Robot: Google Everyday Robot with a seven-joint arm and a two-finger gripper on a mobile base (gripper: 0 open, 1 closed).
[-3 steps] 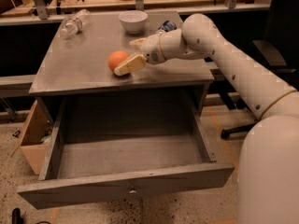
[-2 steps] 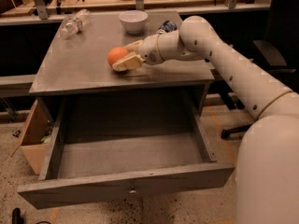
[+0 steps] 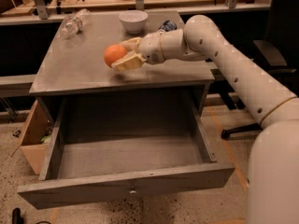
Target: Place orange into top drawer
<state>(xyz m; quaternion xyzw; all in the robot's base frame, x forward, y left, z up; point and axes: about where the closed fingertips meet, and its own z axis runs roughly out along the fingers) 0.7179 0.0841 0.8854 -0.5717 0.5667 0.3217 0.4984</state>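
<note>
Firmly grips the orange (image 3: 113, 55) in the claw (image 3: 121, 56), closed around it on both sides. Holds it just above the table (image 3: 70, 66), in front of the white bowl (image 3: 133, 21), with the top drawer (image 3: 126, 190) pulled open below.

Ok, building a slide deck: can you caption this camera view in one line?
Gripper shut on the orange above the grey table, with the top drawer pulled open below.

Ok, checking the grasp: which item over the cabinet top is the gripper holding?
The orange, clamped in the gripper toward the front. The white bowl and the clear bottle on its side sit apart at the back.
</note>
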